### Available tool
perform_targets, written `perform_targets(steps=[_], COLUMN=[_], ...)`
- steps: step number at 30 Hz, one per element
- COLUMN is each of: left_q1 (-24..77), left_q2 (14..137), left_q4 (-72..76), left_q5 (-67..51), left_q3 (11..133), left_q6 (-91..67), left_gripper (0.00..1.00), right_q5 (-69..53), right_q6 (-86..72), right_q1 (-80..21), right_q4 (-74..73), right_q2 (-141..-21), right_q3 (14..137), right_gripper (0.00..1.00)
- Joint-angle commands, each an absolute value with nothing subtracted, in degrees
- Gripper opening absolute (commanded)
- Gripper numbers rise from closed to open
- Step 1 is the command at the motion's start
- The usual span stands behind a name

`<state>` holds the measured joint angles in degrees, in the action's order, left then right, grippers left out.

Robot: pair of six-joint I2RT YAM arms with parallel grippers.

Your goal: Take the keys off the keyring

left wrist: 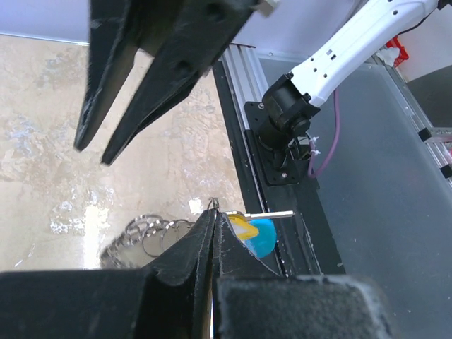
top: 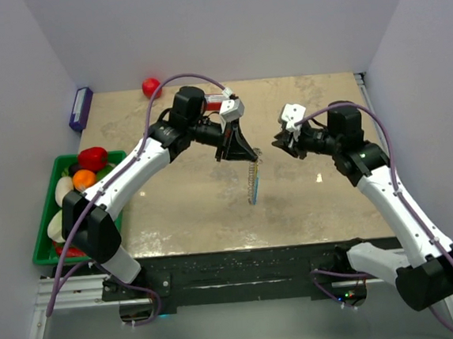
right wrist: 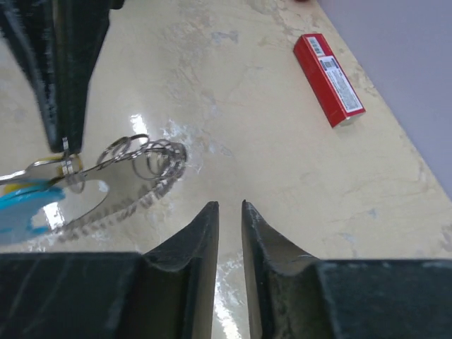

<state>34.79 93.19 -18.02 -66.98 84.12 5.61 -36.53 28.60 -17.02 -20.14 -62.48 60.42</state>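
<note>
My left gripper [top: 249, 159] hangs above the middle of the table, shut on a small ring at the top of the keyring [top: 252, 181]. The keyring dangles below it as a floppy string of silvery rings [right wrist: 145, 157]. In the left wrist view the jaws [left wrist: 213, 212] pinch that ring. Right beside them is a key [left wrist: 248, 226] with a yellow head and a silver blade, next to a light-blue round piece [left wrist: 265, 237]. My right gripper [top: 276, 143] faces the left one from a short distance. Its jaws [right wrist: 229, 206] stand a little open with nothing between them.
A red box [right wrist: 328, 79] lies on the table behind the left gripper. A red ball [top: 151, 86] sits at the back wall. A green tray [top: 45, 238] of toy fruit stands off the table's left edge, and a blue box [top: 81, 108] lies at the back left.
</note>
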Motion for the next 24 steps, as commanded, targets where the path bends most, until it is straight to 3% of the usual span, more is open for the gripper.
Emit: perform_targets(steps=[1,5,12,24], left_q1=[34.80,34.89,34.89,34.81], left_q2=[91.58,91.93,91.58,91.41], left_q4=[-15.12,-15.12,-14.59,-13.89], left_q5=[-67.32,-67.32,-66.36,-63.99], left_q3=[86.48,86.66,86.31,85.25], left_q6=[4.84,4.57,4.22,3.87], left_gripper=[0.00,0.00,0.00,0.00], right_q5=[-36.73,-39.29,-33.49,-34.19], right_q6=[40.15,40.34,38.06,37.70], right_q1=[-17.75,-18.54,-28.73,-29.00], right_q4=[-28.02,-32.07,-32.35,-35.15], right_q2=[-60.73,-61.26,-63.10,-62.14], right_q3=[66.17,69.34,70.31,71.98], right_gripper=[0.27,0.31,0.31,0.33])
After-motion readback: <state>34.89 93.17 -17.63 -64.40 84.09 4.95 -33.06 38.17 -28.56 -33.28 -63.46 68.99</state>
